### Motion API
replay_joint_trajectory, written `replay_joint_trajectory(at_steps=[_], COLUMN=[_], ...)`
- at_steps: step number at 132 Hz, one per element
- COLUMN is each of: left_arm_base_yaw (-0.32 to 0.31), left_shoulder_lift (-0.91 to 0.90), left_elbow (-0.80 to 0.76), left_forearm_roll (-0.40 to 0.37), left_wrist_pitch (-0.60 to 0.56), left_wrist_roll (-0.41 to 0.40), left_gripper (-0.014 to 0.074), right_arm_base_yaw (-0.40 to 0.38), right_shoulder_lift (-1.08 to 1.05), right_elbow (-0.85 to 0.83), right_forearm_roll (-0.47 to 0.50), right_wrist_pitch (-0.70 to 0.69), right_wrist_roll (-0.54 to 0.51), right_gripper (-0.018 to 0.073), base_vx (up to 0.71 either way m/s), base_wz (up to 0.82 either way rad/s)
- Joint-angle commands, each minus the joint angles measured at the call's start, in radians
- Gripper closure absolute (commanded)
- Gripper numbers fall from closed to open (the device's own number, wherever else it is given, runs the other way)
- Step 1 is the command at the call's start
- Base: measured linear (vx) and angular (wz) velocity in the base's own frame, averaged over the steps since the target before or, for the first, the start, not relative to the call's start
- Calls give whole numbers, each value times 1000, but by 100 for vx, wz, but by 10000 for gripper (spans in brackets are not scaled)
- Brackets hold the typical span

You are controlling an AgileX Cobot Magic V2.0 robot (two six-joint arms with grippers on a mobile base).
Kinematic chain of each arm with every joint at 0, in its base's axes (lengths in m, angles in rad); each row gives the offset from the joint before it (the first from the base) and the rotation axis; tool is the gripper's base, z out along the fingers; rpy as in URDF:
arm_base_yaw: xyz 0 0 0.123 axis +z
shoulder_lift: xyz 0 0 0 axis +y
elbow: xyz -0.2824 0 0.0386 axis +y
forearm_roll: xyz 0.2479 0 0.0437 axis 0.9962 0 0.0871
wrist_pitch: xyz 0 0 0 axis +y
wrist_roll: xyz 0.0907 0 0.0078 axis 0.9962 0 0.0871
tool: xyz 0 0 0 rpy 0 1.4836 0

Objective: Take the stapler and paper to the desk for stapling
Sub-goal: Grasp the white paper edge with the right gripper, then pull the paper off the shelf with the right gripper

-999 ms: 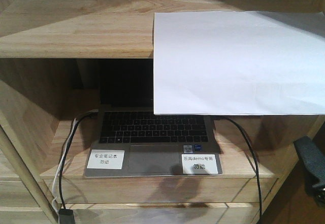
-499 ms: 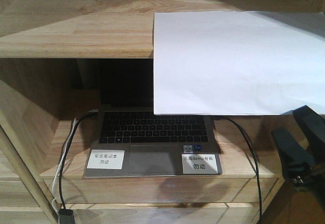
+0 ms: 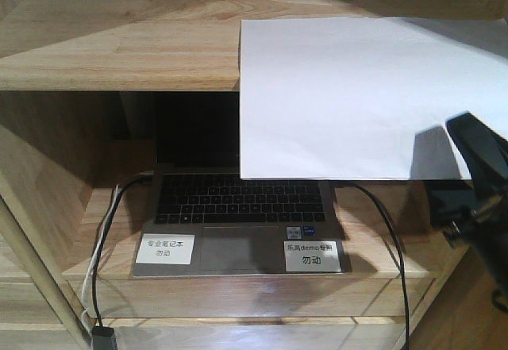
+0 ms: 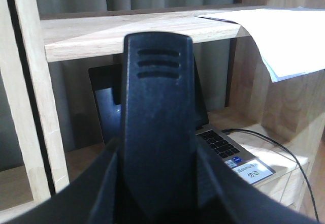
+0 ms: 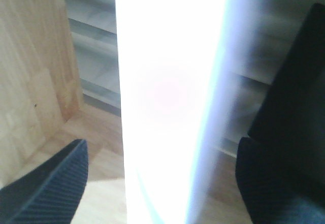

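1. The paper (image 3: 357, 96) is seen lying flat on the upper shelf board (image 3: 119, 48), towards its right side. Its near part overhangs the front edge of that board.
2. The overhanging part is seen in front of the right portion of the screen of an open laptop (image 3: 238, 207), which is set on the lower shelf board (image 3: 365, 247).
3. The right gripper (image 5: 162, 176) is held at the near right corner of the sheet, and a dark shadow is cast on the white surface just left of it.
4. In the right wrist view its jaws are shown wide apart, with the left pad (image 5: 48, 183) on one side and the right finger (image 5: 277, 178) on the other. The bright edge of the sheet runs between them. Contact with either pad cannot be made out.
5. The left gripper (image 4: 157, 132) is seen only as one dark ridged finger filling the middle of its own wrist view. Whether its jaws are apart or together cannot be told. It is kept well apart from the sheet, which appears at the far right of that view.
6. Two white printed stickers are fixed to the laptop's palm rest, one at the left (image 3: 165, 248) and one at the right (image 3: 312, 255).
7. A black cable (image 3: 393, 239) is run down the right of the laptop, and a white cable (image 3: 99, 263) down the left.
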Motion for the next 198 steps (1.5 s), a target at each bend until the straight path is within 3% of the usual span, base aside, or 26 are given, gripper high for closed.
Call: replay_joint_trajectory(at_steps=[1, 51, 71, 91, 106, 124, 198], left_arm_base_yaw=[-5, -5, -5, -5, -5, -5, -5], left_shoulder_lift=[16, 16, 16, 16, 16, 16, 16], left_elbow=[-28, -28, -28, -28, -28, -28, -28], left_forearm_roll=[2, 2, 2, 2, 2, 2, 2], left_wrist_pitch=[-116, -116, -116, -116, -116, -116, -116], left_wrist_roll=[1, 1, 1, 1, 1, 1, 1], left_gripper=[603, 603, 603, 603, 603, 603, 603], right_arm_base_yaw=[0, 0, 0, 0, 0, 0, 0], right_shoulder_lift=[17, 8, -17, -24, -24, -24, -140], right_elbow=[-70, -145, -144, -144, -141, -141, -141], right_forearm_roll=[-5, -24, -27, -43, -75, -103, -93], right_wrist_pitch=[-198, -198, -198, -198, -198, -198, -182], right_wrist_roll=[-18, -17, -17, -17, -2, 2, -43], right_gripper=[-3, -2, 51, 216, 410, 575, 566], base_vx=[0, 0, 0, 0, 0, 0, 0], base_wz=[0, 0, 0, 0, 0, 0, 0])
